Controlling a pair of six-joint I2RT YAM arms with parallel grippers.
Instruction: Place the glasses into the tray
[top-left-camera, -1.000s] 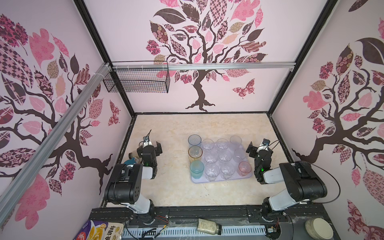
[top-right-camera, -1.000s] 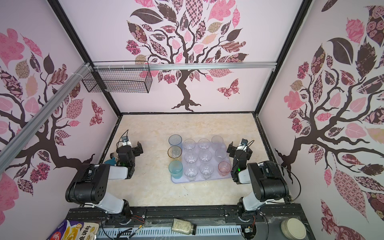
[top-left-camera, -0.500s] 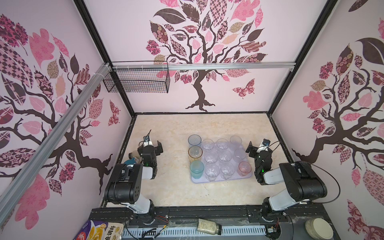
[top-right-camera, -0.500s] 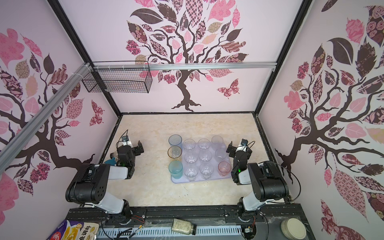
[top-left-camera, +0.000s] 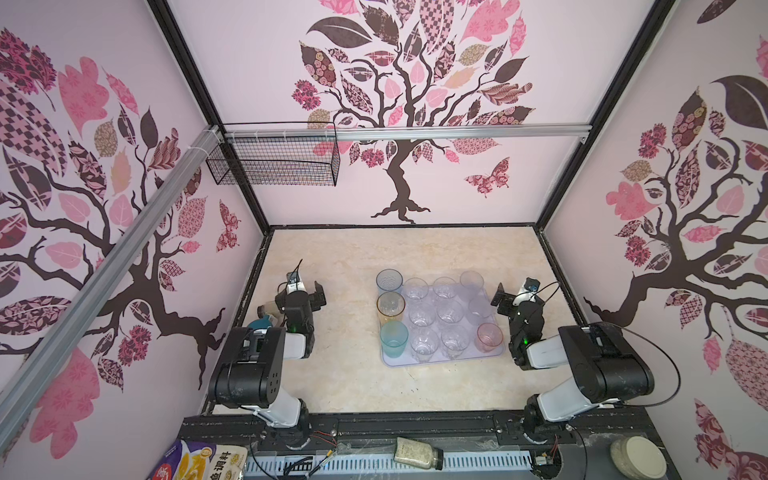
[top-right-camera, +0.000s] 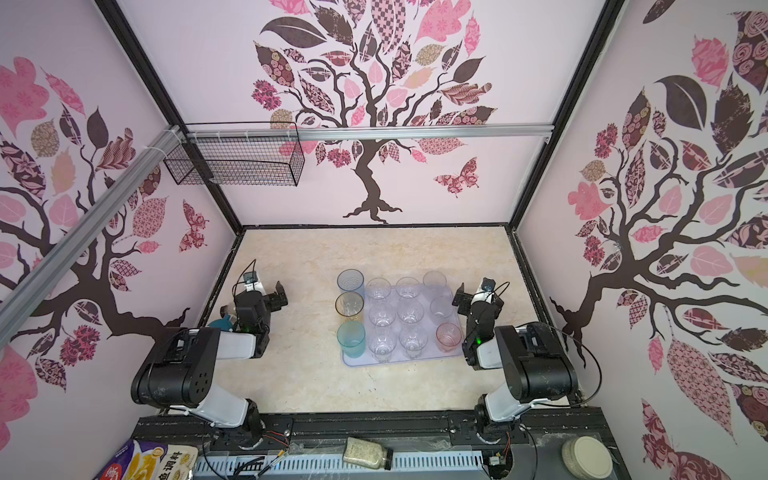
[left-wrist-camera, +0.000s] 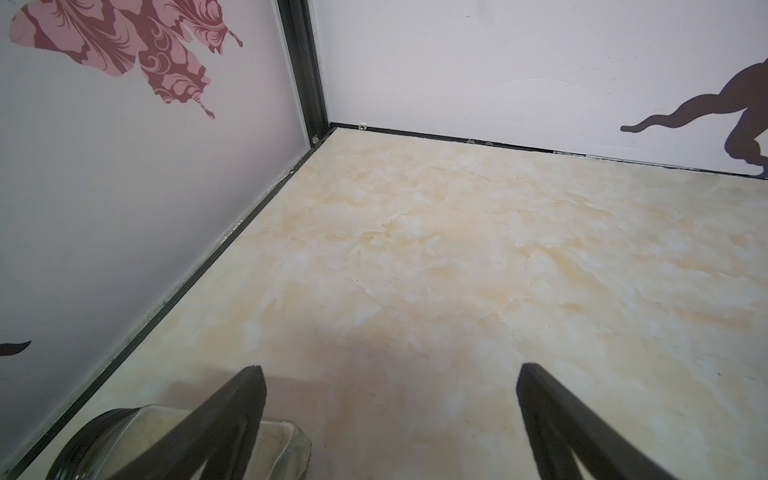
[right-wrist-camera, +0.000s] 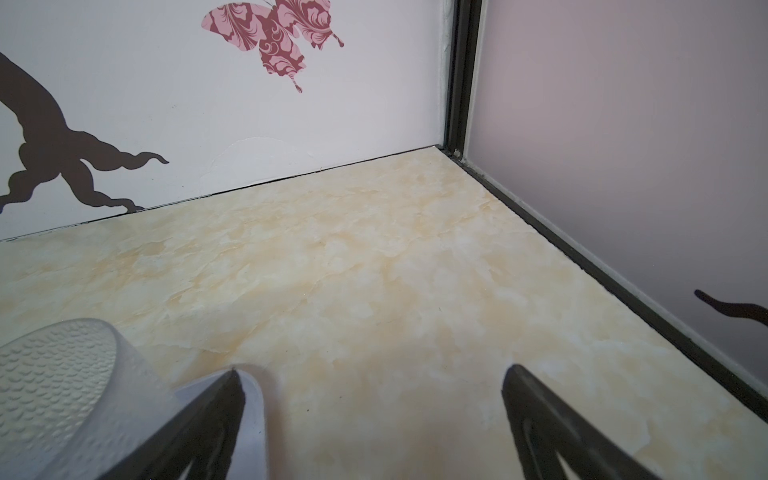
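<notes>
Glasses (top-left-camera: 436, 316) stand upright, mouths up, in a tidy block of four columns by three rows on the pale lavender tray (top-left-camera: 465, 359). It is a flat rectangle with rounded corners and a low rim, lying on the marbled cream tabletop (top-left-camera: 353, 257) a little right of the middle in both top views. Along the tray's left side stand three taller tinted tumblers: a blue-grey glass (top-left-camera: 389, 282) farthest back, an amber glass (top-left-camera: 390, 307) in the middle and a teal glass (top-left-camera: 394, 338) at the front corner. The others are short: eight clear glasses (top-left-camera: 422, 313) and a pink glass (top-left-camera: 489, 336) at the front right corner. All are see-through, with the tray's colour showing through them. The left gripper (top-left-camera: 305, 289) hangs over bare tabletop well left of the tray, its fingers spread wide with nothing between them; a jar (left-wrist-camera: 282, 440) lies on its side under one finger. The right gripper (top-left-camera: 515, 291) sits just beside the tray's right edge, fingers wide apart and empty, with a dimpled clear glass (right-wrist-camera: 54, 374) close to one finger.
</notes>
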